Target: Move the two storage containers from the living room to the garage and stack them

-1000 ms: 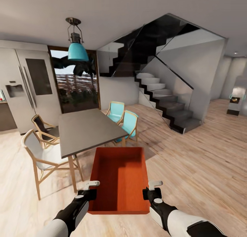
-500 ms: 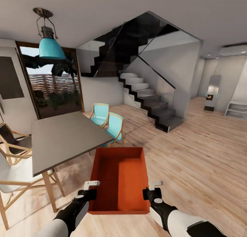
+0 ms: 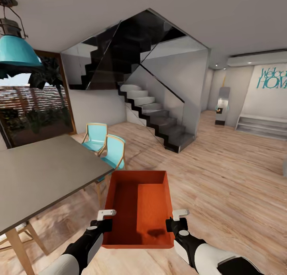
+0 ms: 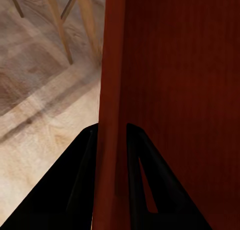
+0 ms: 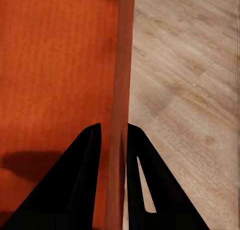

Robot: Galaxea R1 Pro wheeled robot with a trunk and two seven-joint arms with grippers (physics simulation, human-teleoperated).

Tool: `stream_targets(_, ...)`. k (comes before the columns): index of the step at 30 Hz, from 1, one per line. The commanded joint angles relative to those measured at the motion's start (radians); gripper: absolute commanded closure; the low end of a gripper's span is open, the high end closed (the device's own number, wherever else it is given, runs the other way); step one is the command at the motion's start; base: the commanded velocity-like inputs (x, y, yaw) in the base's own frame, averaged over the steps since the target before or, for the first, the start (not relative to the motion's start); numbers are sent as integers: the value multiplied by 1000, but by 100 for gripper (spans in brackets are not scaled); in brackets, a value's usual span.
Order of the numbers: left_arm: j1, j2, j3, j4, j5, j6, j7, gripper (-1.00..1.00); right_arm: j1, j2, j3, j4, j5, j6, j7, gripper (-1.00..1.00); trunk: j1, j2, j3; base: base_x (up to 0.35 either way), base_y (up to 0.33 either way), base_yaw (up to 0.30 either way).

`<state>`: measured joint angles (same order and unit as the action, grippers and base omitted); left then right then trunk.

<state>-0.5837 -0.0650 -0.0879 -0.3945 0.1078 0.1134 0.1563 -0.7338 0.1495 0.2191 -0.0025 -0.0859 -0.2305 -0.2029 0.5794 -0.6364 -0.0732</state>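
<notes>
Orange-red topless container (image 3: 138, 209), smooth walls, flat bottom. Left gripper (image 3: 104, 220) and right gripper (image 3: 175, 220) each clamped on a side wall, above wood floor (image 3: 223, 195).

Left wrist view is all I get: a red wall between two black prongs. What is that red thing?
Observer: It is an orange-red storage container, an open bin. The left pincer clamps its side wall, one prong inside and one outside.
Operator: Is anything holding the other side?
Observer: Yes. The right pincer grips the opposite wall the same way, so the bin hangs between both arms over the wood floor.
Operator: Is there anything in it?
Observer: No, the head view shows just its flat bottom.
Operator: And what lies ahead?
Observer: A grey dining table with turquoise chairs at the robot's left, and a staircase further on.
</notes>
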Motion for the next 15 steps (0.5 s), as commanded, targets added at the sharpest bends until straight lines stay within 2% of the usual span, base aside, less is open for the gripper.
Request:
stream_targets(1, -1, 2, 2, -9, 8, -46, 12, 100, -1, -4, -81, 4, -32, -7, -4, 100, 1, -2, -2, 320, 0, -286)
stream_targets(15, -1, 1, 1, -9, 6, -46, 12, 100, -1, -4, -81, 4, -32, -7, -4, 100, 1, -2, -2, 320, 0, -286)
